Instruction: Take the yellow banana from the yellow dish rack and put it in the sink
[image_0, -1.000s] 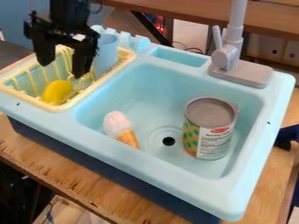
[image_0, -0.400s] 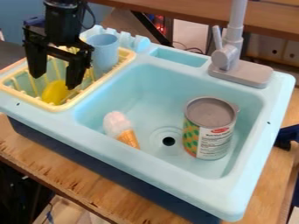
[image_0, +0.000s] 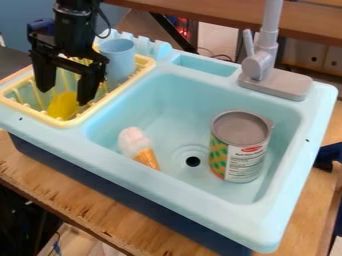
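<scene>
One yellow rack (image_0: 33, 112) at the far left, set in the pale blue sink unit (image_0: 174, 192); above the rack, the black gripper (image_0: 65, 96), pointing down with fingers (image_0: 44, 75) spread well apart and nothing pinched between; under and between the tips, low in the rack near its front corner, a yellow thing (image_0: 61, 106), too plain in shape to name; right tip just beside it, contact impossible to tell.

Likeliest trouble here: a poor grip on the yellow thing, from closing too high or off to one side, with a slip or a roll against the slats as the result; also a fingertip snagged on the rack's bars or rim, from going too deep in such a tight corner, and then the whole rack dragged or tipped.

Next to the right, a blue cup (image_0: 120, 59), upright at the rack's back right, near the gripper; easily knocked over by a sideways swing or a lift at a slant.

Farther right, in the basin, a toy ice cream cone (image_0: 139, 147), on its side near the front wall; then the drain (image_0: 193, 161); then a can (image_0: 237, 147), upright, well apart from the gripper and at little risk; behind the can, at the back edge, the grey tap (image_0: 259, 66).
</scene>
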